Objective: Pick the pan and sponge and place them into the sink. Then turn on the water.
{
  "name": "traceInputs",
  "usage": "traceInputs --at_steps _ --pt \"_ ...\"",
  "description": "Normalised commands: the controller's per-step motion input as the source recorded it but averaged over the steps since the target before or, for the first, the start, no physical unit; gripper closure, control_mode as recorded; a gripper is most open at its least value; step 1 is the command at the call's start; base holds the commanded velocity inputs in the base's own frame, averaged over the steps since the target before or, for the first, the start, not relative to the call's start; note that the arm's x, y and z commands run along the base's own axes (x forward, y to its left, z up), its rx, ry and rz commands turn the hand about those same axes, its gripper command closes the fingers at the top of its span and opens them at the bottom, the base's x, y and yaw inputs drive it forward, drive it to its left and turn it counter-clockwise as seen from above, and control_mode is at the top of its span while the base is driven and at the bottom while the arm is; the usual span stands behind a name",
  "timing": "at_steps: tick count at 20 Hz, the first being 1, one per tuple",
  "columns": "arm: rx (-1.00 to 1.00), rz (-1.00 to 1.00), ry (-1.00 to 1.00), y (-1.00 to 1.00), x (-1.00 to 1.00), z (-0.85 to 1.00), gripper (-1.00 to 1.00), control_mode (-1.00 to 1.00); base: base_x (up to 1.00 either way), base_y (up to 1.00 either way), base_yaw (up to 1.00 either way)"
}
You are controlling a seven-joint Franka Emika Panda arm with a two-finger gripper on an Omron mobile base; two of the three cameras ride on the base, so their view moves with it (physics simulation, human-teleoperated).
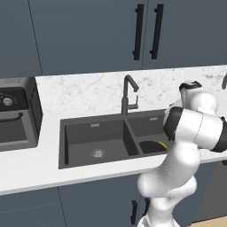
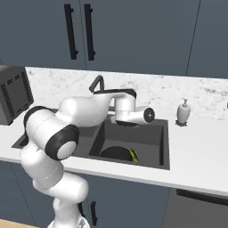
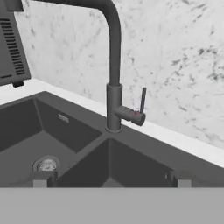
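Note:
The dark grey double-basin sink (image 1: 93, 120) is set into the white counter. The black pan (image 2: 116, 153) lies in the right basin, and the yellow sponge (image 2: 133, 156) rests at its edge; the pan (image 1: 152, 146) and sponge (image 1: 163, 144) are partly hidden by my arm. The dark angular faucet (image 3: 114, 87) stands behind the divider, its side lever (image 3: 142, 100) pointing up. No stream leaves the spout. My gripper (image 3: 111, 180) is open over the back of the right basin, to the right of the faucet, with nothing between its fingertips (image 3: 41, 179).
A dark boxy appliance (image 1: 17, 115) with a dial sits on the counter left of the sink. A white soap dispenser (image 2: 183, 111) stands to the sink's right. Dark cabinets with black handles (image 1: 138, 31) hang above the marble backsplash.

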Motion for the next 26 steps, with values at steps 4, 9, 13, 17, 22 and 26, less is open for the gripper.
traceInputs --at_steps 4,9,13,17,22,26 --pt "0.15 0.00 -0.14 0.16 0.00 0.34 -1.00 -1.00 0.00 0.00 0.00" --pt "0.17 0.01 -0.12 0.10 0.00 0.14 -1.00 -1.00 0.00 0.00 0.00" --pt "0.09 0.04 -0.05 0.28 0.18 0.00 -1.00 -1.00 0.00 0.00 0.00" --pt "0.02 0.06 0.00 0.33 0.35 0.00 -1.00 -1.00 0.00 0.00 0.00" --pt "0.03 0.05 -0.03 0.07 0.23 0.00 -1.00 -1.00 0.00 0.00 0.00" --pt "0.00 0.01 -0.15 0.21 0.23 -0.04 -1.00 -1.00 0.00 0.00 0.00"
